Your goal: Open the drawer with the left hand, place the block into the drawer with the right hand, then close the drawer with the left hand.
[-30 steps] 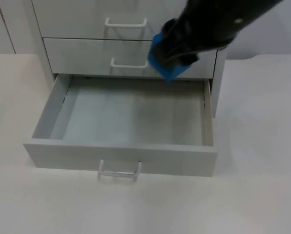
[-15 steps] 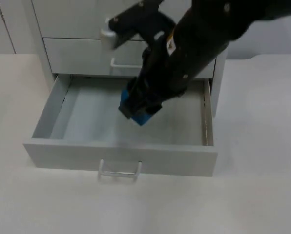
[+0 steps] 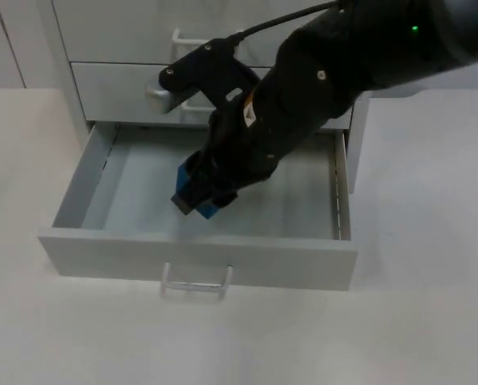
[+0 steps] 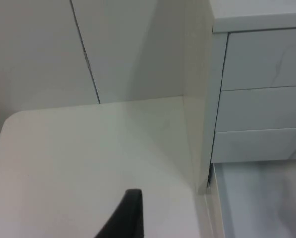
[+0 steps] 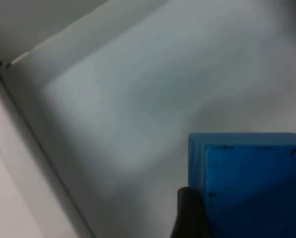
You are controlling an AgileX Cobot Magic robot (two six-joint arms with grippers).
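White tabletop (image 3: 431,321) seen nearest. Bottom drawer (image 3: 199,258) pulled fully open, handle (image 3: 196,282) at front. Blue block (image 3: 197,192) gripped in right claw (image 3: 197,199), held low inside drawer, toward its middle. Closed upper drawers (image 3: 127,92) of cabinet behind. Left claw (image 4: 125,218) held over tabletop beside cabinet (image 4: 247,89), waiting; grip state cannot be told.
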